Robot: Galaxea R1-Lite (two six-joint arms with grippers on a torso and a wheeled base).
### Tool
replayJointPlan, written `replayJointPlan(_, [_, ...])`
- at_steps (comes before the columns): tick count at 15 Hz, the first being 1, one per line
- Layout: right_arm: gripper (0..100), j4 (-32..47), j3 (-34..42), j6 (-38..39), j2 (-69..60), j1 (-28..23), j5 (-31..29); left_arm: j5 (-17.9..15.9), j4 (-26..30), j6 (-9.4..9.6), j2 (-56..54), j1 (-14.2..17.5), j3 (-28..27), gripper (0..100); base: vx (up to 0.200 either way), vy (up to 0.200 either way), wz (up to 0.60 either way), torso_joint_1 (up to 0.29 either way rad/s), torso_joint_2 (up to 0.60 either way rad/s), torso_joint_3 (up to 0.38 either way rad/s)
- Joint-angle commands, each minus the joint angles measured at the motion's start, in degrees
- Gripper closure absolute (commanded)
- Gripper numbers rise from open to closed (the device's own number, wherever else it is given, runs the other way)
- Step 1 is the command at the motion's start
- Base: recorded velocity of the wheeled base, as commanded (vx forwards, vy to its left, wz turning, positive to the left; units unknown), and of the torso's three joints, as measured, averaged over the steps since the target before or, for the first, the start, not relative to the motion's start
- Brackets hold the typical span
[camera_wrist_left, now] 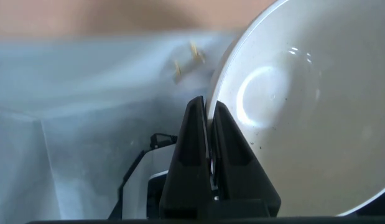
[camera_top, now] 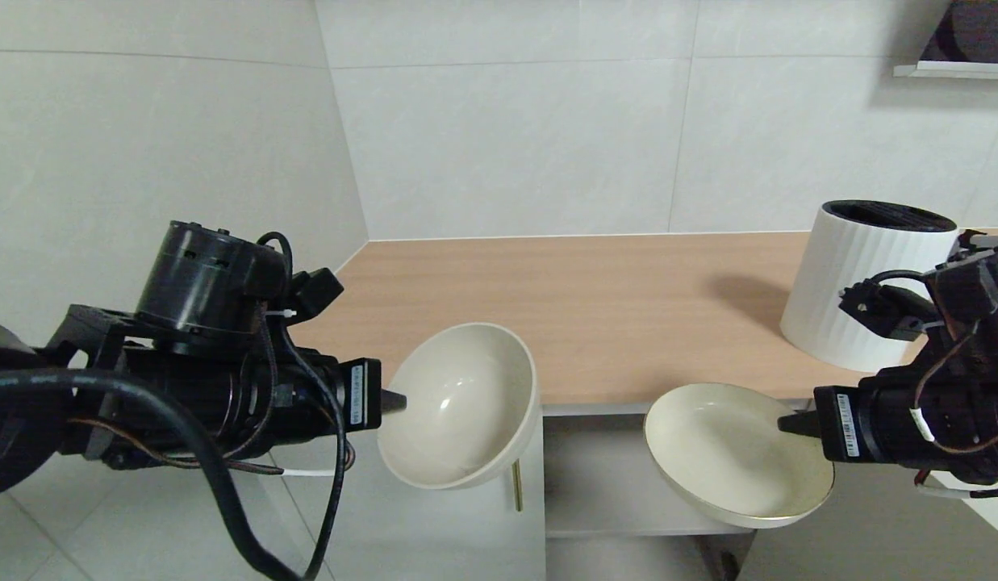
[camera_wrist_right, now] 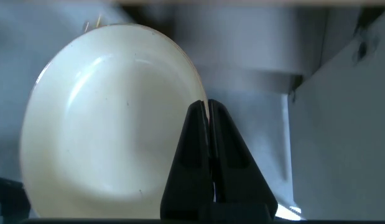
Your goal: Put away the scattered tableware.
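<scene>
Note the left gripper (camera_top: 394, 401) pinched narrow on the rim of the bowl (camera_top: 458, 403), carried in the air on its side just off the front edge of the counter (camera_top: 587, 298). Treat as glazed ceramic, probably: stiff, smooth, breakable, and fairly heavy for an edge grip. Expect slip or swing at the rim. Mind the cabinet handle (camera_top: 516, 486) seen beneath the bowl.

Farther right, find the plate (camera_top: 732, 452), likewise airborne and tilted, nipped at its rim by the closed-down right gripper (camera_top: 789, 424). Handle as equally slick and fragile; grip only at the rim. Allow for the white ribbed container (camera_top: 862, 282) standing on the counter beyond the right arm, the nearest obstruction.
</scene>
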Motion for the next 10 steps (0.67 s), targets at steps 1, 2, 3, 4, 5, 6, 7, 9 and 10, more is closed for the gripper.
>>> replayJointPlan(1, [100,0.0,0.6,0.0,0.1,0.0,0.0,0.2,0.0,-0.01,0.8,-0.1,0.1,100,0.0,0.0,0.0,0.0,0.0,0.0])
replayJointPlan(2, [100,0.0,0.6,0.0,0.3,0.0,0.0,0.6,-0.1,0.08,1.0,-0.1,0.2,100,0.0,0.0,0.0,0.0,0.0,0.0])
replayJointPlan(3, [100,-0.2,0.4,0.0,0.9,-0.1,0.0,1.3,-0.1,0.08,1.5,-0.2,0.2,100,0.0,0.0,0.0,0.0,0.0,0.0])
replayJointPlan(4, [100,-0.4,0.3,0.1,1.3,-0.1,0.0,1.6,-0.1,0.08,1.8,-0.2,0.2,100,0.0,0.0,0.0,0.0,0.0,0.0])
replayJointPlan(5, [100,-0.8,0.3,0.0,1.8,-0.1,0.0,1.7,-0.1,0.08,2.1,-0.2,0.2,100,0.0,0.0,0.0,0.0,0.0,0.0])
replayJointPlan(6, [100,-1.1,0.3,0.0,2.0,-0.2,0.0,1.8,-0.1,0.08,2.4,-0.2,0.2,100,0.0,0.0,0.0,0.0,0.0,0.0])
replayJointPlan(7, [100,-1.4,0.3,0.0,2.5,-0.3,0.0,1.8,-0.1,0.08,2.7,-0.2,0.2,100,0.0,0.0,0.0,0.0,0.0,0.0])
replayJointPlan(9, [100,-1.4,0.1,0.0,3.4,-1.1,0.0,1.8,-0.1,0.16,2.9,-0.2,0.2,100,0.0,0.0,0.0,0.0,0.0,0.0])
replayJointPlan(10, [100,-1.8,0.1,0.0,3.8,-1.2,0.0,1.8,-0.1,0.08,2.9,-0.4,0.2,100,0.0,0.0,0.0,0.0,0.0,0.0])
